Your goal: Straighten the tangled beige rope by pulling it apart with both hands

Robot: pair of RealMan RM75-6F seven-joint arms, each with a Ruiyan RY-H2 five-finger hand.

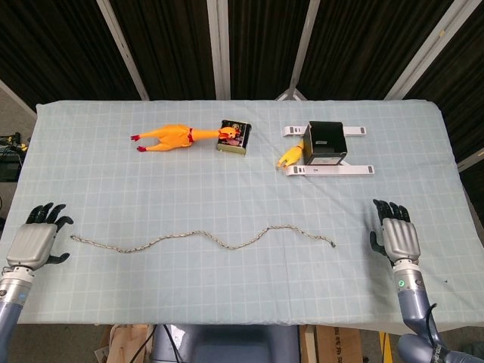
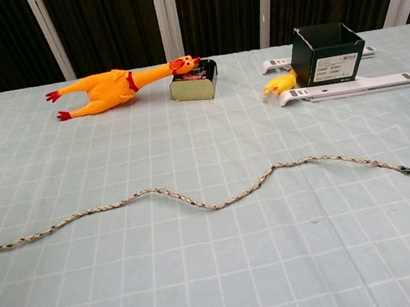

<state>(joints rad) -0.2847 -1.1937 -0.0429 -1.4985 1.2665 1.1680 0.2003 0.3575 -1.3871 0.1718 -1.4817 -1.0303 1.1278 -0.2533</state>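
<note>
The table (image 1: 242,295) carries a pale checked cloth. The beige rope (image 1: 204,238) lies slack on it in shallow waves, nearer the front edge than the rubber chicken (image 1: 168,137). The left hand (image 1: 34,240) rests just left of the rope's end, fingers apart, holding nothing. The right hand (image 1: 397,236), fingers spread and empty, sits apart from the rope's right end.

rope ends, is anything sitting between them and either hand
Nothing visible. The rope lies loose on bare cloth, with open table between its ends and the left hand and right hand. The rubber chicken and black box sit far behind.
</note>
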